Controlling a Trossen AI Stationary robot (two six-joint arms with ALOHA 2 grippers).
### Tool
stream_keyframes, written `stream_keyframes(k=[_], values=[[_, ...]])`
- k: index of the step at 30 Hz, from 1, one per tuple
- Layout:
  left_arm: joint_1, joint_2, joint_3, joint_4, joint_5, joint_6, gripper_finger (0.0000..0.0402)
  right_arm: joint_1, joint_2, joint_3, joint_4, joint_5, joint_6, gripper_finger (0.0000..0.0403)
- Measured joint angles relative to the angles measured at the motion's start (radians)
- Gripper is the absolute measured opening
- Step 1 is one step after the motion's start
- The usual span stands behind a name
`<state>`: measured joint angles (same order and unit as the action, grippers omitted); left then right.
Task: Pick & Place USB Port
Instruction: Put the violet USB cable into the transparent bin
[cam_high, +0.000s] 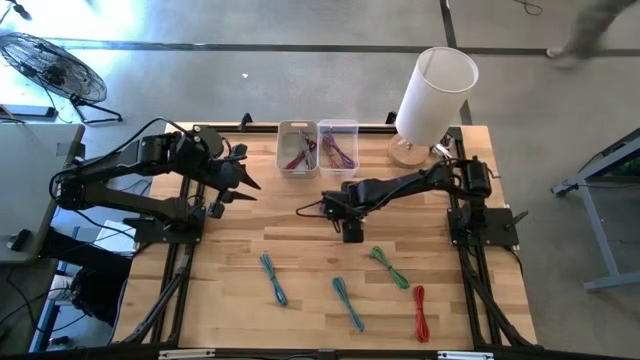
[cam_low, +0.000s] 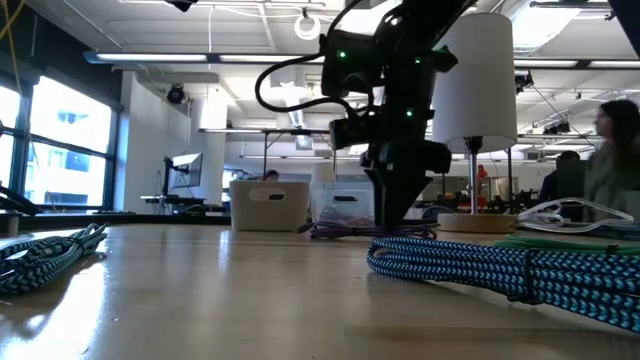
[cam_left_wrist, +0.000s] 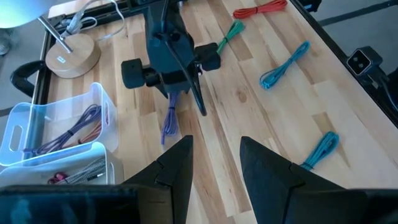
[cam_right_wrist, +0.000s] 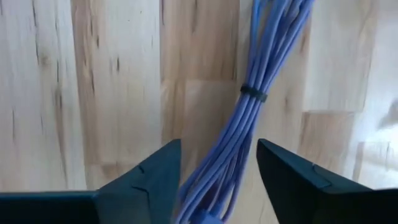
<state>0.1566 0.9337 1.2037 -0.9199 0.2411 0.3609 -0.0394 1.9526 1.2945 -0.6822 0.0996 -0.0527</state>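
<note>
nearest the front edge of the table (cam_high: 230, 330) lie four loose cable bundles: a blue cable (cam_high: 273, 278) to the left, a second blue cable (cam_high: 348, 303) in the middle, a red cable (cam_high: 420, 312) to the right, and a green cable (cam_high: 390, 266) a little farther back, all apart from one another.

behind them, near the table's middle, the right gripper (cam_high: 332, 209) points down over a purple cable (cam_right_wrist: 249, 106) that lies flat on the wood. its fingers (cam_right_wrist: 146, 177) are spread, one on each side of the bundle, which runs between them; whether they touch it cannot be told. a dark tie wraps the bundle partway along.

the left gripper (cam_high: 240, 178) hangs above the table's left side, fingers parted and holding nothing, aimed toward the right arm.

farther back sit two bins, touching side by side: the left bin (cam_high: 297, 150) has reddish cables in it, the right bin (cam_high: 338, 145) has purple ones. to their right, in the far corner, stands a white lamp (cam_high: 432, 95) on a round wooden base.
</note>
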Motion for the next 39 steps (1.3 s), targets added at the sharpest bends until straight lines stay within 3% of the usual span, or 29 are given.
stream_keyframes(k=[4,9,27,39], values=[[0.000,0.000,0.000,0.000,0.000,0.000,0.0129,-0.019,0.000,0.000,0.000,0.002,0.025,0.0141],[0.000,0.000,0.000,-0.009,0.000,0.000,0.0129,-0.040,0.000,0.000,-0.006,0.013,0.041,0.0016],[0.000,0.000,0.000,-0.034,0.000,0.000,0.0129,-0.031,-0.019,0.000,-0.084,0.050,0.044,0.0001],[0.000,0.000,0.000,-0.063,-0.071,-0.001,0.0129,-0.039,-0.298,0.000,-0.080,0.103,0.116,0.0000]])
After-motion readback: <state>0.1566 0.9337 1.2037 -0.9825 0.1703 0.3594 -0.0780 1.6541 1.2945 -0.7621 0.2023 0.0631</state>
